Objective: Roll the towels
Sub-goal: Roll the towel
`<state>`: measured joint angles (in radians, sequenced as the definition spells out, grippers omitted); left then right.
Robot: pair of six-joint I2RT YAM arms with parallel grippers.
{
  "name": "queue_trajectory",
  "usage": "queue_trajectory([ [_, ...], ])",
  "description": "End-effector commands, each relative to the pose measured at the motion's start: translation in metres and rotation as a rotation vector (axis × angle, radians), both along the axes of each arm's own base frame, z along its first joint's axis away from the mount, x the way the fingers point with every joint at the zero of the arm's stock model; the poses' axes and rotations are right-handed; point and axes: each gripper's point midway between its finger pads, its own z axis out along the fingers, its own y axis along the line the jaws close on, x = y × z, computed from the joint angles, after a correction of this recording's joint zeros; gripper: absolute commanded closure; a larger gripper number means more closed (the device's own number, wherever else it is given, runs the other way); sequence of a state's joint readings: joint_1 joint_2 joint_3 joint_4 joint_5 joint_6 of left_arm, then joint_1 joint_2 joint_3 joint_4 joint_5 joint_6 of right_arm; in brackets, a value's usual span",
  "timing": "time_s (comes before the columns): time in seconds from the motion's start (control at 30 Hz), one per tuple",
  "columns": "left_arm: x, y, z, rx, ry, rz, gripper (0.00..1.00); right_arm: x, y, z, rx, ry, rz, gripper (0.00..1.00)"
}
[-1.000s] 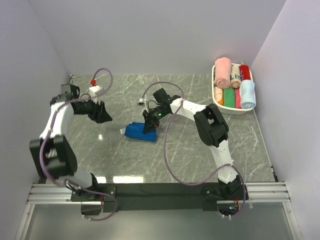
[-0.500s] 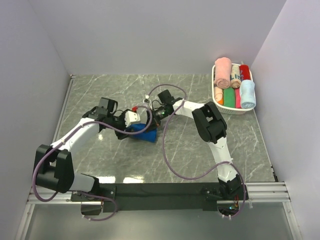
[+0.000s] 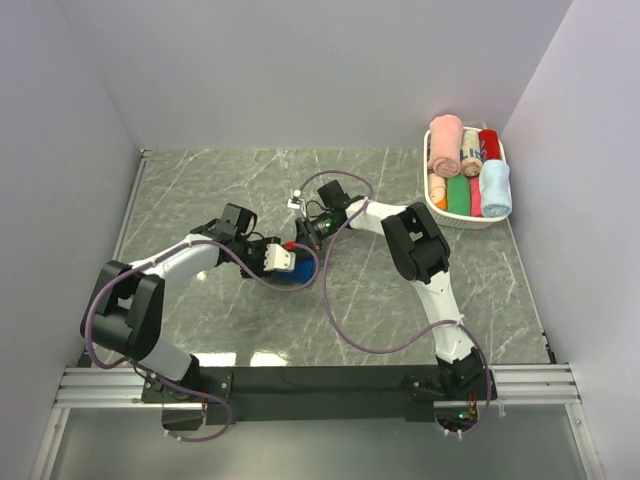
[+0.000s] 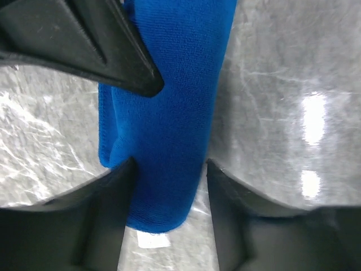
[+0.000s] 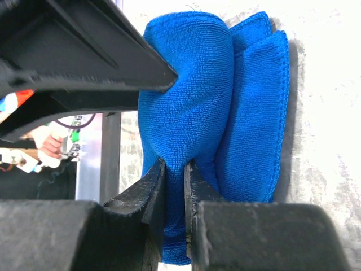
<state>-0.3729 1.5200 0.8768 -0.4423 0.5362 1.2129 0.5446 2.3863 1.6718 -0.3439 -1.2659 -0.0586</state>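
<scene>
The deep royal blue towel lies partly rolled on the marble table, mid-left. My right gripper is shut on a fold of it, and the right wrist view shows the towel pinched between the jaws of that gripper. My left gripper is open and straddles the roll's end. In the left wrist view the towel lies between the jaws of the left gripper, touching the left finger and apart from the right one. The pale sky blue towel lies rolled in the basket.
A white basket stands at the back right, against the right wall, holding rolled pink, green, red and orange towels. Purple cables loop from both arms over the table. Walls close in the left, back and right sides.
My left arm has swung in from the far left to the royal blue towel, and its open jaws now straddle the roll. My right gripper has stayed shut on the towel.
</scene>
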Motion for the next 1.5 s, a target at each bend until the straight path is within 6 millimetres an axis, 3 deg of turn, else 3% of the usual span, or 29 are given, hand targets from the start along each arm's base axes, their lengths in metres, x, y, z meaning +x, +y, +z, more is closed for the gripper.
queue_trajectory([
  [0.0, -0.024, 0.000, -0.025, 0.074, 0.062, -0.096, 0.51, -0.001, -0.014, -0.053, -0.156, 0.057, -0.049, 0.97],
  [0.13, -0.045, 0.008, -0.039, 0.143, 0.174, -0.124, 0.75, 0.009, -0.013, -0.043, -0.166, 0.055, -0.077, 0.80],
  [0.27, -0.069, 0.023, -0.045, 0.214, 0.295, -0.118, 0.84, 0.032, -0.017, -0.021, -0.196, -0.001, -0.141, 0.52],
  [0.3, -0.072, 0.027, -0.046, 0.234, 0.315, -0.114, 0.87, 0.034, -0.021, -0.015, -0.210, 0.000, -0.151, 0.38],
  [0.33, -0.084, 0.033, -0.047, 0.263, 0.382, -0.099, 0.87, 0.037, -0.024, -0.009, -0.213, -0.005, -0.166, 0.33],
  [0.4, -0.093, 0.038, -0.045, 0.288, 0.440, -0.079, 0.89, 0.052, -0.038, 0.018, -0.212, -0.071, -0.224, 0.20],
  [0.53, -0.110, 0.048, -0.048, 0.338, 0.556, 0.008, 0.93, 0.081, -0.081, 0.063, -0.212, -0.175, -0.361, 0.19],
  [0.57, -0.110, 0.047, -0.045, 0.343, 0.575, 0.027, 0.94, 0.094, -0.103, 0.087, -0.199, -0.223, -0.422, 0.19],
  [0.63, -0.113, 0.045, -0.046, 0.348, 0.645, 0.083, 0.97, 0.103, -0.130, 0.101, -0.209, -0.270, -0.485, 0.18],
  [0.67, -0.109, 0.040, -0.042, 0.337, 0.660, 0.100, 0.98, 0.106, -0.145, 0.122, -0.200, -0.315, -0.520, 0.18],
  [0.73, -0.107, 0.033, -0.041, 0.326, 0.714, 0.145, 0.98, 0.115, -0.181, 0.133, -0.226, -0.379, -0.579, 0.18],
  [0.83, -0.091, 0.020, -0.039, 0.323, 0.785, 0.213, 0.99, 0.110, -0.221, 0.151, -0.282, -0.463, -0.608, 0.19],
  [0.87, -0.077, 0.010, -0.032, 0.300, 0.783, 0.217, 0.99, 0.103, -0.226, 0.162, -0.287, -0.505, -0.605, 0.21],
  [0.93, -0.074, 0.005, -0.038, 0.326, 0.871, 0.254, 0.99, 0.086, -0.243, 0.171, -0.315, -0.568, -0.592, 0.25],
  [0.97, -0.058, -0.005, -0.032, 0.303, 0.858, 0.254, 0.99, 0.081, -0.247, 0.173, -0.327, -0.592, -0.589, 0.26],
  [1.0, -0.056, -0.011, -0.032, 0.292, 0.890, 0.256, 0.99, 0.073, -0.252, 0.173, -0.346, -0.608, -0.586, 0.30],
  [1.03, -0.060, -0.011, -0.039, 0.320, 0.958, 0.265, 0.99, 0.060, -0.257, 0.159, -0.368, -0.596, -0.571, 0.33],
  [1.07, -0.046, -0.019, -0.034, 0.298, 0.948, 0.262, 0.99, 0.041, -0.258, 0.163, -0.370, -0.611, -0.553, 0.35],
  [1.13, -0.048, -0.022, -0.045, 0.331, 1.036, 0.262, 0.97, 0.010, -0.264, 0.146, -0.404, -0.618, -0.504, 0.41],
  [1.2, -0.035, -0.025, -0.051, 0.342, 1.032, 0.268, 0.95, -0.013, -0.269, 0.133, -0.436, -0.593, -0.478, 0.46],
  [1.33, -0.031, -0.020, -0.077, 0.395, 1.059, 0.286, 0.94, -0.061, -0.267, 0.106, -0.440, -0.504, -0.410, 0.48],
  [1.43, -0.030, -0.020, -0.081, 0.387, 1.065, 0.275, 0.95, -0.069, -0.258, 0.107, -0.449, -0.574, -0.399, 0.46],
  [1.47, -0.030, -0.018, -0.082, 0.384, 1.067, 0.272, 0.95, -0.060, -0.253, 0.111, -0.443, -0.640, -0.408, 0.43],
])
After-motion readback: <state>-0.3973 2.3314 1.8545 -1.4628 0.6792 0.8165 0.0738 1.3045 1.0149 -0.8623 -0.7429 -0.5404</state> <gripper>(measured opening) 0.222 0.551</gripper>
